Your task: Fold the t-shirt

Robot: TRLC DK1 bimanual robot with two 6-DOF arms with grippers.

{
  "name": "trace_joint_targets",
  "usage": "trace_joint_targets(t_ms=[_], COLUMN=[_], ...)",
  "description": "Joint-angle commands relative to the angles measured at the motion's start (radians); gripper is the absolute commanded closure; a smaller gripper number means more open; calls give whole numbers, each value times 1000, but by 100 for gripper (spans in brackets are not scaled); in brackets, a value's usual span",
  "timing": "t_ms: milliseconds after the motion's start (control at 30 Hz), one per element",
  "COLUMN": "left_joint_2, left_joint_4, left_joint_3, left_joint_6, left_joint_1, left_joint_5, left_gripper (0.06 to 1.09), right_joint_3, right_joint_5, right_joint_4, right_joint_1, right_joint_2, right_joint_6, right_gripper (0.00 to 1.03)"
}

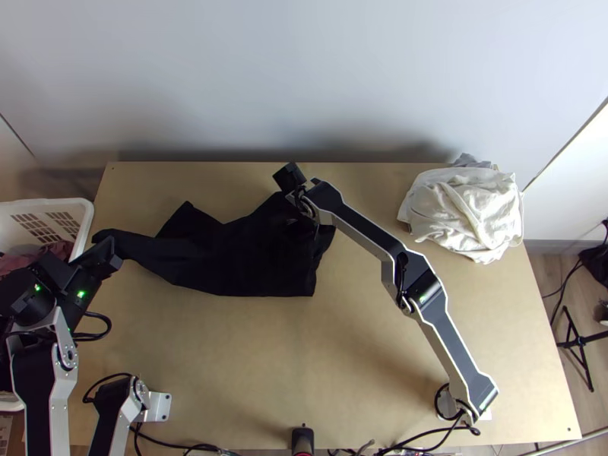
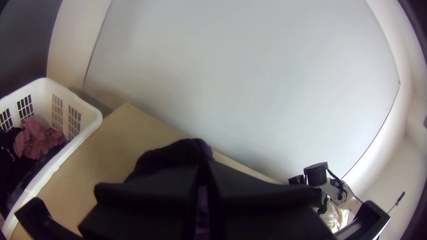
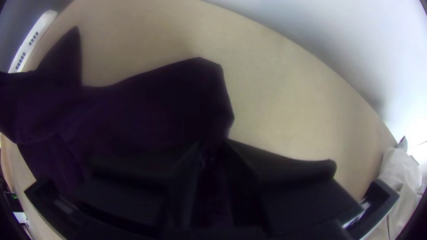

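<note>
Twice grips the black t-shirt (image 1: 228, 258), fingers closed on cloth: with the left gripper (image 1: 105, 249) at frame left, with the right gripper (image 1: 302, 211) just above centre; lies unevenly spread between, from left to middle of the frame

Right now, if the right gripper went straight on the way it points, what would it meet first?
The t-shirt, already at the right gripper, then probably the table beneath; depth there is hard to judge.
</note>
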Motion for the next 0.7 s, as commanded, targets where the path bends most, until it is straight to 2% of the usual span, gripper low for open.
trace_joint_targets(t_ms=[0, 400, 667], left_joint_2=[7, 0, -10], left_joint_4=[0, -4, -24], left_joint_3=[8, 10, 10], left_joint_6=[-1, -2, -4], left_joint_1=[1, -1, -4], left_joint_5=[1, 1, 1], left_gripper=[101, 101, 101], right_joint_3=[2, -19, -24], right_joint_5=[3, 13, 13], right_joint_4=[-1, -2, -7], right_joint_1=[-3, -4, -3], right_joint_2=[2, -73, -230], right_joint_6=[-37, -26, 9], right_gripper=[89, 89, 89])
